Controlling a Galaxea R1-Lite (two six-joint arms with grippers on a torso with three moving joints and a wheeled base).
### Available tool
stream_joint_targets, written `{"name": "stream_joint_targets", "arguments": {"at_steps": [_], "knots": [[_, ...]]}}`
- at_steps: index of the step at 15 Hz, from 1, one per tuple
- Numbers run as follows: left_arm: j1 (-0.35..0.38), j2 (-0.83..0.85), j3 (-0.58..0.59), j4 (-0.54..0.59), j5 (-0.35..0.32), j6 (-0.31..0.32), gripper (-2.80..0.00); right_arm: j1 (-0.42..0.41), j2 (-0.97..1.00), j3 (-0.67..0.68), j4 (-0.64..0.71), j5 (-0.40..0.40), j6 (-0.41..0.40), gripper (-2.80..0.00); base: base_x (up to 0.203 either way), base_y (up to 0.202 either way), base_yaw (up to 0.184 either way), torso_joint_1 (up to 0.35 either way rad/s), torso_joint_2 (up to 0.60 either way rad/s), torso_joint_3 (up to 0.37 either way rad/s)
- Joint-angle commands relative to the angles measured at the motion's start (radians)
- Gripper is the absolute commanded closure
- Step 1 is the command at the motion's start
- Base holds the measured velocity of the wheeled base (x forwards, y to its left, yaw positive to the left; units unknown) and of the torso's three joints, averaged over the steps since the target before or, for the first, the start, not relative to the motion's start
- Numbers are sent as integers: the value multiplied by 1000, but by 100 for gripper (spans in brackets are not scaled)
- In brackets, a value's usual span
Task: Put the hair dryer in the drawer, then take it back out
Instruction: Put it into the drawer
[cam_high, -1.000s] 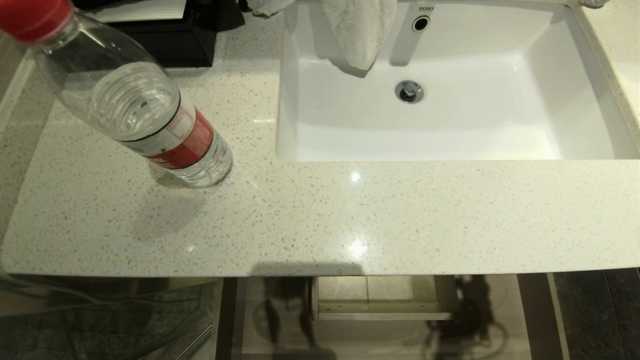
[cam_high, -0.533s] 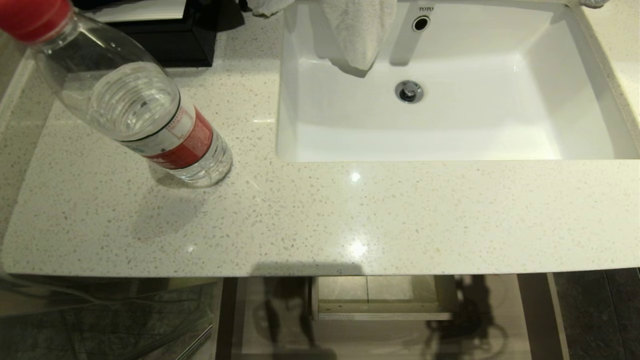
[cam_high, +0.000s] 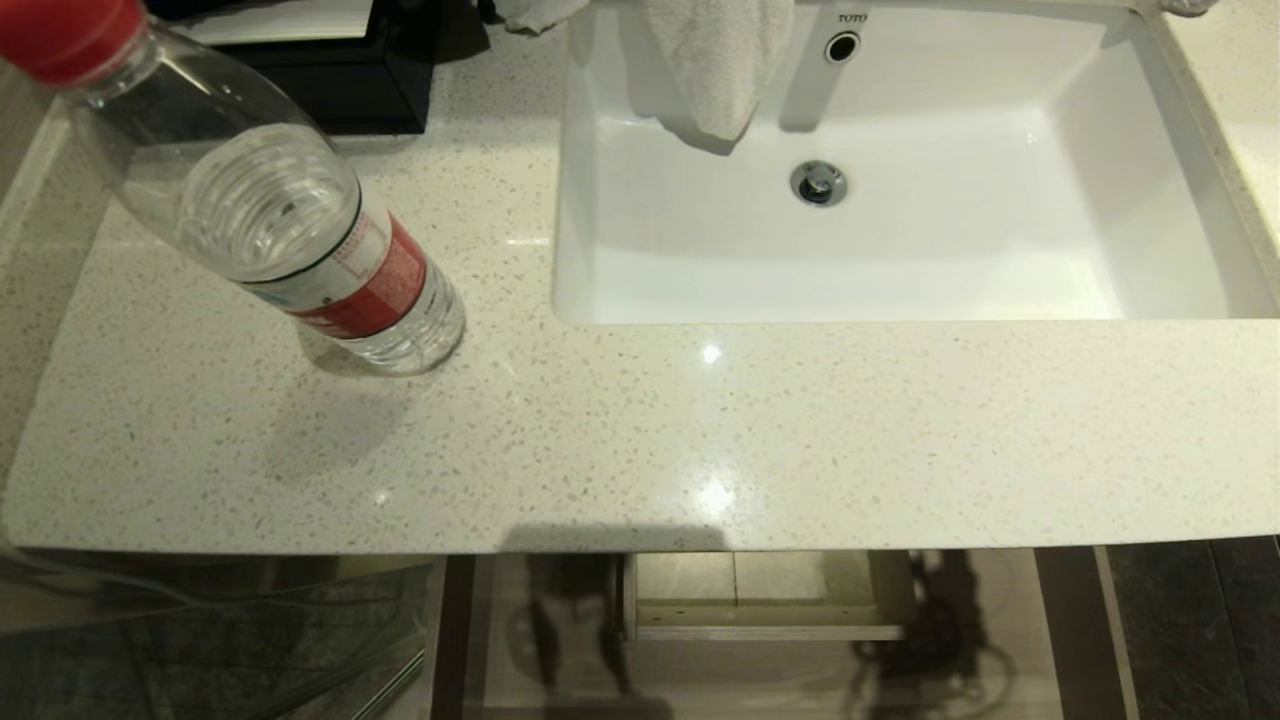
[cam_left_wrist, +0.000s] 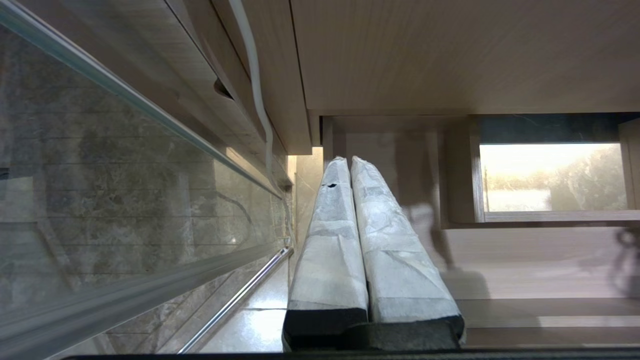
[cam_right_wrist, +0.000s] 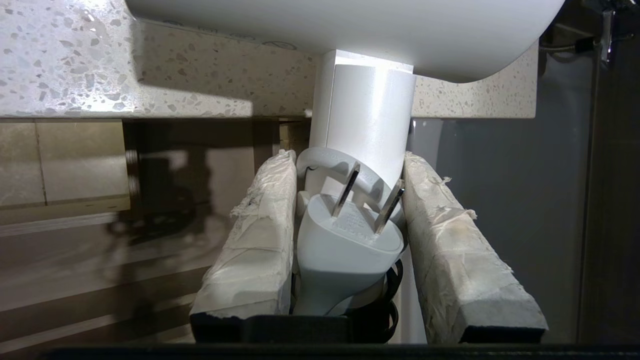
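The white hair dryer (cam_right_wrist: 370, 110) shows in the right wrist view. Its barrel runs across the far end and its handle stands between the taped fingers. My right gripper (cam_right_wrist: 347, 157) is shut on that handle, with the white plug (cam_right_wrist: 345, 240) and its black-strapped cord tucked between the jaws. The dryer hangs just in front of the speckled counter's edge (cam_right_wrist: 150, 75). The pale wood drawer (cam_high: 760, 680) stands open under the counter, its boxed cut-out (cam_high: 765, 610) in view. My left gripper (cam_left_wrist: 348, 160) is shut on nothing, parked low beside the cabinet. Neither arm is in the head view.
On the counter (cam_high: 700, 430) a water bottle (cam_high: 270, 200) with a red cap stands at the left. The white sink (cam_high: 600, 200) fills the back right, a towel (cam_high: 715, 60) draped into it. A black box (cam_high: 340, 70) sits at the back left. A glass panel (cam_left_wrist: 100, 175) flanks the cabinet.
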Motion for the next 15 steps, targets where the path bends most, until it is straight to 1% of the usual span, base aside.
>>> {"name": "stream_joint_targets", "arguments": {"at_steps": [1,5,14,15], "knots": [[0,0,0,0,0,0,0,0,5,6,5,-3,1,0,0,0,0,0,0,0],[0,0,-1,0,0,0,0,0,2,-17,67,0,6,0,0,0,0,0,0,0],[0,0,0,0,0,0,0,0,-7,-13,67,4,-1,0,0,0,0,0,0,0],[0,0,0,0,0,0,0,0,-11,-11,64,4,-1,0,0,0,0,-86,263,191]]}}
